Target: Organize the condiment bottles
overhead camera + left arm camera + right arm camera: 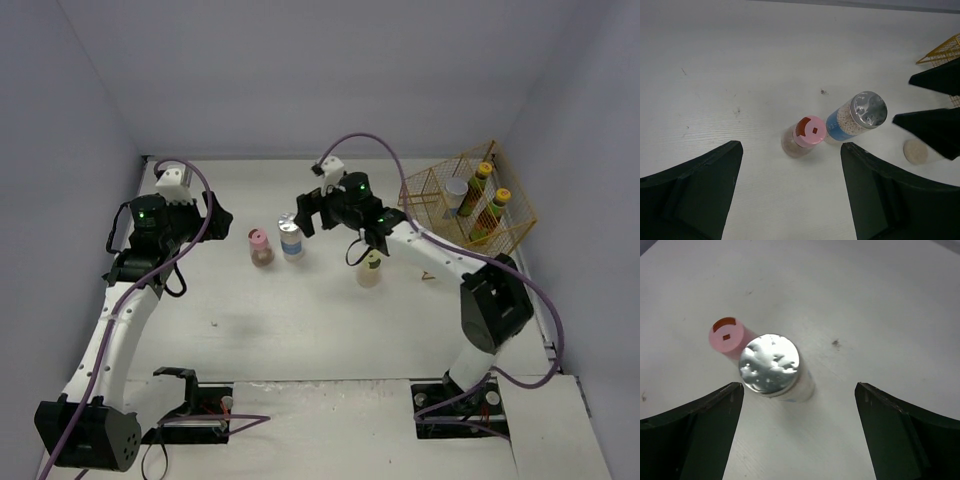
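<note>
the right gripper (799,387) hangs over the middle of the table (300,320) with its fingers spread wide and holding nothing. the silver-lidded jar (771,365) stands upright just ahead of the gap between them, and neither finger touches it. the pink-lidded jar (727,336) stands upright right beside it, on the side towards the left arm. the left gripper (790,146) faces the same pair from well back, fingers also spread wide and empty. the pale-lidded jar (370,268) stands alone on the table near the right arm's forearm. at the far right, the gold wire basket (440,172) holds two yellow-capped sauce bottles (480,185) and a second silver-lidded jar (456,195).
</note>
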